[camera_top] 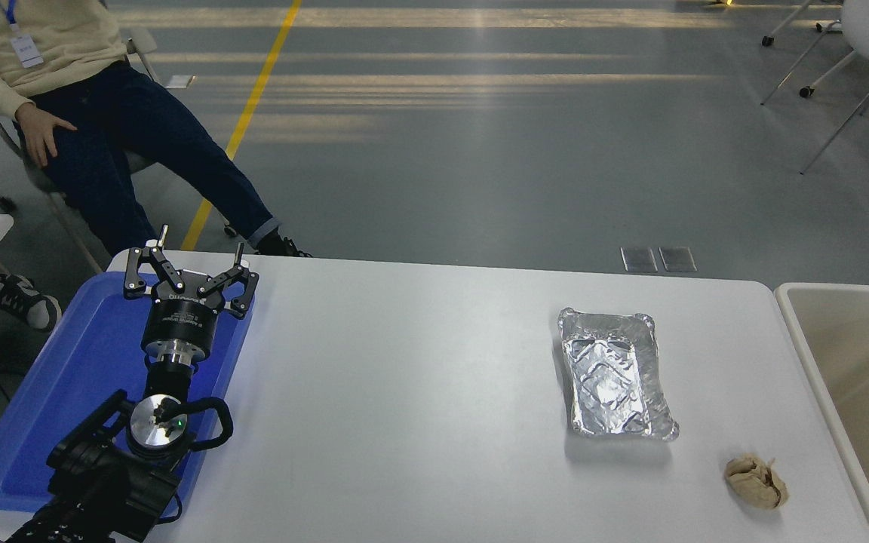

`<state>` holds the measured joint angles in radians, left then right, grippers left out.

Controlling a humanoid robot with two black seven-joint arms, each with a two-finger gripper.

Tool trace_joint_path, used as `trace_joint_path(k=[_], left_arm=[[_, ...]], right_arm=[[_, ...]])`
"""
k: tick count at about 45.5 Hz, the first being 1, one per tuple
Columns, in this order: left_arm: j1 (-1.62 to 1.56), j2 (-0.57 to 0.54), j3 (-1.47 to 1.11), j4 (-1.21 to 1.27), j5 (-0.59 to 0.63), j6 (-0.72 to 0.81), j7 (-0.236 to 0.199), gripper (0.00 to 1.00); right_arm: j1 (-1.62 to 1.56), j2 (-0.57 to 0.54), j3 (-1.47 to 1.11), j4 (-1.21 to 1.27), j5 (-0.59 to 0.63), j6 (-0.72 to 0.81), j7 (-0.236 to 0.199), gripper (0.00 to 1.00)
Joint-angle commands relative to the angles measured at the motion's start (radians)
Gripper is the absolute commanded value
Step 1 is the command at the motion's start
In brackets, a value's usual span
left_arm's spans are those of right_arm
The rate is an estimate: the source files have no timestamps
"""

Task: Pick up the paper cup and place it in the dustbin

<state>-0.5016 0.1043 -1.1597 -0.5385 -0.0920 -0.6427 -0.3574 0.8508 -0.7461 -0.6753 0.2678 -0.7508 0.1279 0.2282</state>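
Observation:
The paper cup does not show anywhere in the head view. The beige dustbin (853,392) stands against the table's right edge, and only its left part is in frame. My left gripper (199,243) is open and empty, parked over the far end of the blue tray at the lower left. My right arm and gripper are out of view.
A blue tray (50,392) lies at the table's left edge under my left arm. A crumpled silver foil tray (615,375) lies right of centre. A tan paper wad (756,480) lies near the front right. A person (65,98) sits beyond the far left corner.

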Motion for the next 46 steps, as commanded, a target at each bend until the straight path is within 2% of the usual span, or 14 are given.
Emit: trace_joint_path(k=[1, 21, 43, 44, 45, 46], left_arm=[[0.000, 0.000, 0.000, 0.000, 0.000, 0.000, 0.000, 1.00], [0.000, 0.000, 0.000, 0.000, 0.000, 0.000, 0.000, 1.00], [0.000, 0.000, 0.000, 0.000, 0.000, 0.000, 0.000, 1.00], [0.000, 0.000, 0.000, 0.000, 0.000, 0.000, 0.000, 1.00], [0.000, 0.000, 0.000, 0.000, 0.000, 0.000, 0.000, 1.00], [0.000, 0.000, 0.000, 0.000, 0.000, 0.000, 0.000, 1.00]], right_arm=[[-0.130, 0.120, 0.020, -0.137, 0.100, -0.037, 0.000, 0.00], [-0.220, 0.238, 0.028, -0.190, 0.268, -0.096, -0.004, 0.00], [-0.259, 0.280, 0.060, -0.193, 0.271, -0.162, -0.003, 0.00], [-0.257, 0.281, 0.060, -0.193, 0.271, -0.166, -0.003, 0.02], [-0.257, 0.281, 0.060, -0.193, 0.271, -0.169, -0.003, 0.14], [-0.257, 0.281, 0.060, -0.191, 0.271, -0.166, -0.003, 0.32]])
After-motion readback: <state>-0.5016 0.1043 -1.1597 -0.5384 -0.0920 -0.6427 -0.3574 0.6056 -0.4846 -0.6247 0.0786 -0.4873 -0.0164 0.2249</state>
